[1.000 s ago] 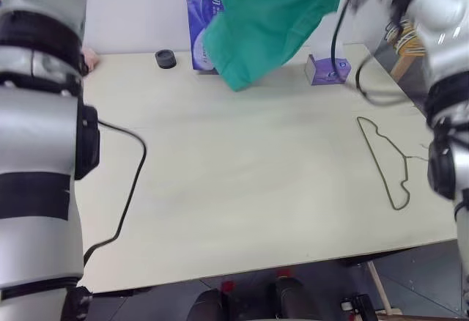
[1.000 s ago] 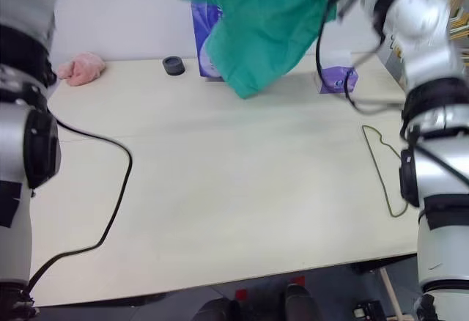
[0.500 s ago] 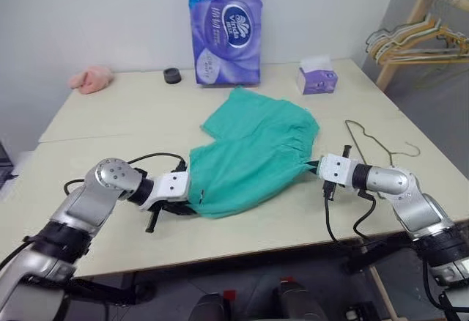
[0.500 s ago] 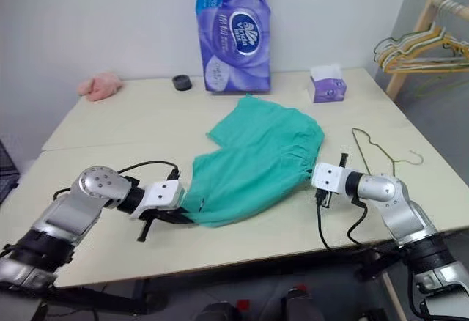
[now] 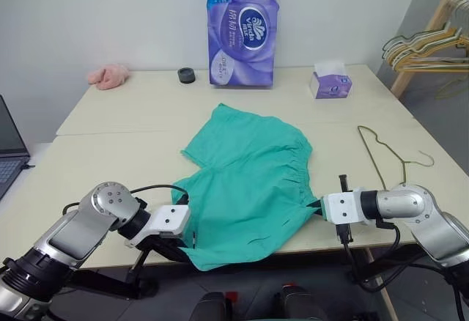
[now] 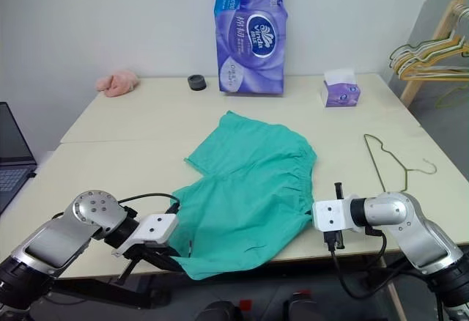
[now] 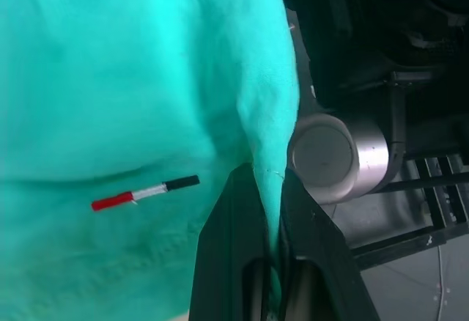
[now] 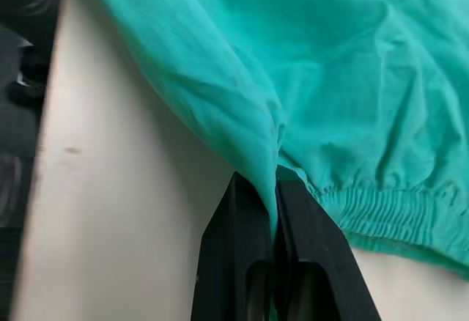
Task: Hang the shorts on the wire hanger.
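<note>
Teal-green shorts (image 5: 249, 178) lay spread flat on the table (image 5: 110, 127), pinched at both near corners.

My left gripper (image 5: 183, 242) was clamped on a leg hem at the table's front edge, my right gripper (image 5: 316, 207) on the waistband end. Beyond my right hand, well apart from the cloth, lay the wire hanger (image 5: 385, 156). I judged the spreading step done; next meant freeing one hand for the hanger.
</note>
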